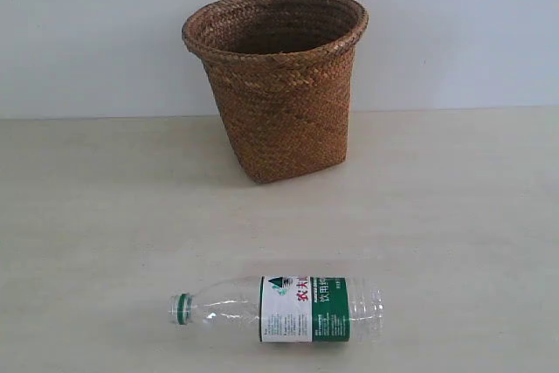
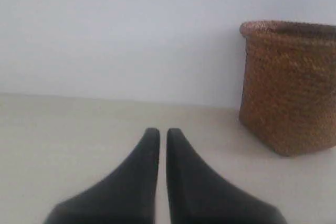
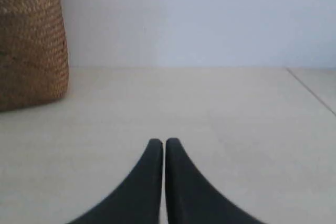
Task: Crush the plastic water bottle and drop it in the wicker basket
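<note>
The plastic water bottle [image 1: 279,307] lies on its side near the table's front edge, uncrushed, its green cap [image 1: 182,308] pointing left and its green-and-white label facing up. Behind it the wicker basket [image 1: 278,85] stands upright against the back wall. Neither gripper shows in the exterior view. In the left wrist view my left gripper [image 2: 163,132] is shut with nothing in it, well above the table, the wicker basket [image 2: 289,87] off to one side. My right gripper [image 3: 165,141] is shut and empty too, with the wicker basket [image 3: 31,40] at that frame's edge. Neither wrist view shows the bottle.
A pale beige table [image 1: 96,216] runs back to a plain white wall [image 1: 87,32]. In the right wrist view a seam or table edge [image 3: 312,92] runs diagonally at one side.
</note>
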Motion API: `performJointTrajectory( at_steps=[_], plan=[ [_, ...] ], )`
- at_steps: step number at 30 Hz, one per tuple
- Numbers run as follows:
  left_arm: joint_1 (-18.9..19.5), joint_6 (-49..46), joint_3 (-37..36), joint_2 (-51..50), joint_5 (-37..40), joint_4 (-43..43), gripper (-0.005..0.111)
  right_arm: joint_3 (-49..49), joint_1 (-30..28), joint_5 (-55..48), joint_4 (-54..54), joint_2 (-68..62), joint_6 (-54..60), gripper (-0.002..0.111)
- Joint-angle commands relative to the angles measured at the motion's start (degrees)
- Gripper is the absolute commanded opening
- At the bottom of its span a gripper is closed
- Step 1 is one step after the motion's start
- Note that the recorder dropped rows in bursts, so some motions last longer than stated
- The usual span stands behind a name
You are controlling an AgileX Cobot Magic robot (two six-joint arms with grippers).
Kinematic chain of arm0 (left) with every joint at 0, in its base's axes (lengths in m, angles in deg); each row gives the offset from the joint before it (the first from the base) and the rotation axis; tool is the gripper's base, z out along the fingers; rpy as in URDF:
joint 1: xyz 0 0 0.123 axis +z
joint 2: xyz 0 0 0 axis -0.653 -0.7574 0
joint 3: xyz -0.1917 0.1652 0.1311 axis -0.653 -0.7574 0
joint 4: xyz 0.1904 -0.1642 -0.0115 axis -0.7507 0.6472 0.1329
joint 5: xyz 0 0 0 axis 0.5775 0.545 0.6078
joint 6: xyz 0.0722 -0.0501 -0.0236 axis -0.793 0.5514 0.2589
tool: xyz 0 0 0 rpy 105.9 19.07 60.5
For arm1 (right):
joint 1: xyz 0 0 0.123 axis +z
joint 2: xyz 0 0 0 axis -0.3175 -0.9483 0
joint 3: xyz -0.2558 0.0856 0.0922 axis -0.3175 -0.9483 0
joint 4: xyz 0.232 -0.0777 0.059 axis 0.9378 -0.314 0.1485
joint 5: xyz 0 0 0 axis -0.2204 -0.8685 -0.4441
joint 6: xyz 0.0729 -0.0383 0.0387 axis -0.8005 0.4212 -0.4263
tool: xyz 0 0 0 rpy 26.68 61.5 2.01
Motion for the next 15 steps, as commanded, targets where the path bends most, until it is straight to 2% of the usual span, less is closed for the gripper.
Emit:
performJointTrajectory(
  at_steps=[1,3,7,8,11,12,15],
  plan=[
    [0.2,3.8,-0.2,0.2,-5.4,0.7,0.004,0.0,-0.2,10.8,-0.3,0.3,0.0,0.000],
    [0.2,7.6,-0.2,0.2,-7.1,0.7,0.004,0.0,-0.2,15.1,-0.1,0.3,-1.4,0.000],
    [0.2,16.3,-0.2,0.2,-13.8,0.7,0.004,0.0,-0.2,23.9,-0.1,0.3,-11.3,0.000],
    [0.2,18.8,-0.2,0.2,-18.3,0.7,0.004,0.0,-0.1,27.2,-0.1,0.3,-14.9,0.000],
    [0.2,21.0,-0.2,0.2,-26.4,0.7,0.004,0.0,-0.2,35.1,-0.4,0.3,-16.2,0.000],
    [0.2,23.0,-0.2,-0.1,-29.0,0.2,0.004,0.0,-0.2,35.5,-0.4,0.3,-17.9,0.000],
    [0.2,23.9,1.0,-2.9,-29.8,-0.2,0.004,3.2,-0.2,35.1,-0.4,-1.7,-19.0,0.000]
  ],
)
